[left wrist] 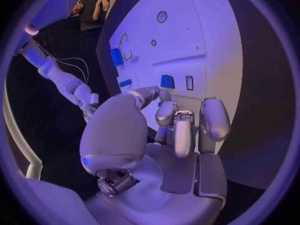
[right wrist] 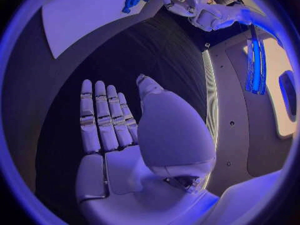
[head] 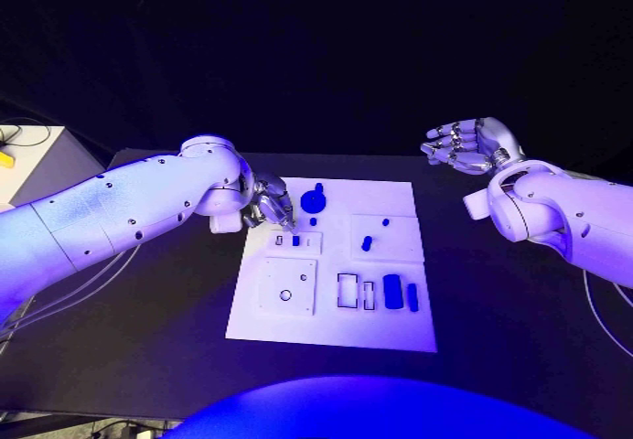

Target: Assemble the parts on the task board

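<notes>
The flat white task board (head: 330, 329) lies in the middle of the matte black table (head: 158, 366), its surface cut with rectangular recesses and small round holes. Small blue parts sit on it: a rounded knob-like piece (head: 314, 198) near the far edge and an oblong block (head: 391, 290) among the near slots. The left hand (head: 271, 206), smooth silver metal, hovers at the board's far left corner, fingers curled downward; whether they pinch anything cannot be told. The right hand (head: 471, 144) hangs off the board, fingers straight and apart, holding nothing.
</notes>
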### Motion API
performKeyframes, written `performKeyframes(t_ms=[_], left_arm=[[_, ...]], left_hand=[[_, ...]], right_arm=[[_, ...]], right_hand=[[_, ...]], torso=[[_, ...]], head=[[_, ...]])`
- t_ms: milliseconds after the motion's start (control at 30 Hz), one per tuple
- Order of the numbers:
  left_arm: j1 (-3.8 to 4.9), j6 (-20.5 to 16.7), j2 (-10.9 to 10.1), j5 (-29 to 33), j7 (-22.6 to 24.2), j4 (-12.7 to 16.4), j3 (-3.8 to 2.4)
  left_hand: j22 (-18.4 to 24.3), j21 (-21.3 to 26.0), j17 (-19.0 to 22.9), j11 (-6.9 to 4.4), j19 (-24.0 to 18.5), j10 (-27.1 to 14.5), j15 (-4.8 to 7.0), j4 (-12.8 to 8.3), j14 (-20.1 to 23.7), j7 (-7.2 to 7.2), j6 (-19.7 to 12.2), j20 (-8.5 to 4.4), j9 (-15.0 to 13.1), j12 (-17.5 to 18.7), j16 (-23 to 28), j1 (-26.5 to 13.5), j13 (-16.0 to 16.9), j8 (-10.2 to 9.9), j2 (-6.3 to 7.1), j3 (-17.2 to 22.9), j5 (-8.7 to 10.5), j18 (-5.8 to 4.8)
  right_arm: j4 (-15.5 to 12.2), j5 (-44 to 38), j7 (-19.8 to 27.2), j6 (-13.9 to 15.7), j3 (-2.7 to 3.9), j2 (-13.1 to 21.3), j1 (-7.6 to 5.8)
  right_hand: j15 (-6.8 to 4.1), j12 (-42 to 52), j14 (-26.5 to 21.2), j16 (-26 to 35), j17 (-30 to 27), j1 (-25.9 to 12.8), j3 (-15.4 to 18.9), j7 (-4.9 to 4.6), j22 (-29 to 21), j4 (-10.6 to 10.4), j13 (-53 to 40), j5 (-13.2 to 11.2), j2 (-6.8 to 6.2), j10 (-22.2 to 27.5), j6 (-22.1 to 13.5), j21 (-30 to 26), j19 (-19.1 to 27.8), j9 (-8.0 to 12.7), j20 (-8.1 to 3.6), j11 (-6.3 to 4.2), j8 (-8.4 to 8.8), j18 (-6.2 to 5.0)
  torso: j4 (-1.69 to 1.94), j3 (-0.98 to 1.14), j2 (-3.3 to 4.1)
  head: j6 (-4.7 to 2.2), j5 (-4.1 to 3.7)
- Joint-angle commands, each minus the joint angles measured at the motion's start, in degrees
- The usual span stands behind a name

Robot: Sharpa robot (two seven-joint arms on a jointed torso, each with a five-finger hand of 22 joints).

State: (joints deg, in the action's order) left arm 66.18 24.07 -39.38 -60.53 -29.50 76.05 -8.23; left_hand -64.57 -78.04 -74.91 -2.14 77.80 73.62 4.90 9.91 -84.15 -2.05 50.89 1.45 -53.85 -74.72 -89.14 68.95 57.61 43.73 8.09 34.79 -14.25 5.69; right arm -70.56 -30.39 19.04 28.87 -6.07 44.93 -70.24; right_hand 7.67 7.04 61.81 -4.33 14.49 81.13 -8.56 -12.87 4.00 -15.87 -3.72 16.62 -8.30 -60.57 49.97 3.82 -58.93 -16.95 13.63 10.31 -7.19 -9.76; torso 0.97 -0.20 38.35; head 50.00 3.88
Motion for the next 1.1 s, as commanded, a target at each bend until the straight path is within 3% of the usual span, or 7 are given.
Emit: performKeyframes(t_ms=[33, 1100], left_arm=[[-0.06, -0.5, 0.2, 0.91, 0.58, 0.12, -0.09], [-1.79, -3.12, 1.1, -6.27, 1.15, -0.08, -0.16]], left_hand=[[0.03, 0.35, -13.27, 0.23, -0.38, 0.06, -0.07, 0.04, -5.26, 0.22, -0.03, 0.12, -0.05, 0.31, 0.3, -0.31, 0.09, -0.05, 0.02, -0.14, 0.36, -0.57], [-0.06, 0.36, -13.47, 0.05, -0.37, 0.19, 0.06, -2.37, -5.32, 0.36, -0.09, 0.02, 0.03, 0.14, 0.17, 2.24, 0.31, -0.24, 0.98, 0.56, 0.21, -0.57]], right_arm=[[-0.14, -0.33, 0.52, -0.67, 0.01, -0.03, 0.01], [-0.13, -0.35, 0.53, -0.68, 0.01, -0.22, 0.06]], right_hand=[[0.07, -0.17, 0.26, 0.32, -0.04, -0.57, -0.36, -1.13, -0.05, -0.09, 0.07, 0.32, 0.04, -0.28, 0.38, 0.16, -0.06, 0.06, 0.32, 0.01, 0.29, -0.83], [0.06, -0.26, 0.32, 0.32, -0.25, -0.56, -0.54, -1.12, -0.11, -0.05, 0.07, 0.32, 0.03, -0.35, 0.44, 0.17, -0.08, 0.08, 0.32, 0.0, 0.35, -0.83]], torso=[[-0.01, 0.05, 0.01], [-0.05, 0.01, 0.04]], head=[[0.0, 0.18], [0.0, 0.3]])
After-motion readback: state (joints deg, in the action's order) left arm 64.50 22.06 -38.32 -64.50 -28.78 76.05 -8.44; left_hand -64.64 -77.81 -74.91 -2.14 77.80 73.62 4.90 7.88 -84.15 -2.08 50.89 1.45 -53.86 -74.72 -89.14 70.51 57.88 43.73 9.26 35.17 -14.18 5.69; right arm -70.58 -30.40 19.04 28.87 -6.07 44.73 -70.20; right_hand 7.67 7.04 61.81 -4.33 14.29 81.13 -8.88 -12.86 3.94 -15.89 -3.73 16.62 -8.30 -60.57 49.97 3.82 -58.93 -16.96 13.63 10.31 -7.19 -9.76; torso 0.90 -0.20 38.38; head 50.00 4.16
